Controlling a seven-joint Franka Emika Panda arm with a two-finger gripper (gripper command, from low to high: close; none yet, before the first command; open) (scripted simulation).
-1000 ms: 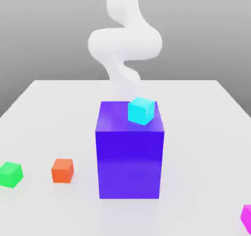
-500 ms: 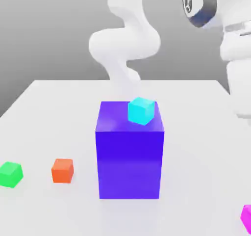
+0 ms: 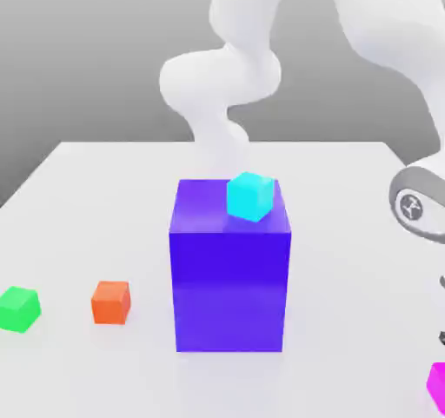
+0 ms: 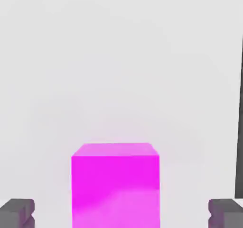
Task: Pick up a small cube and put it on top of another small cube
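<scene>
We see a pale tabletop (image 3: 348, 234) with a white robot arm (image 3: 382, 25) reaching down toward the exterior view's four o'clock. A tall blue block (image 3: 229, 290) stands just toward six o'clock from the centre.

Next in size come the cubes. The magenta cube (image 4: 116, 189), which we judge is the one to lift, sits on the tabletop between four and five o'clock. On the blue block's top, toward its three o'clock side, rests a cyan cube (image 3: 249, 196); an orange cube (image 3: 110, 303) lies between seven and eight, a green cube (image 3: 19, 309) at eight.

The tool (image 4: 121, 214) is wide open, one finger on either side of the magenta cube, a gap at each, with nothing held.

We expect this cube to be light and stiff, unlikely to crush. Its smooth faces might slip if pinched near an edge, so we would grip two opposite upright faces squarely at mid-height, keeping its base level for stacking.
</scene>
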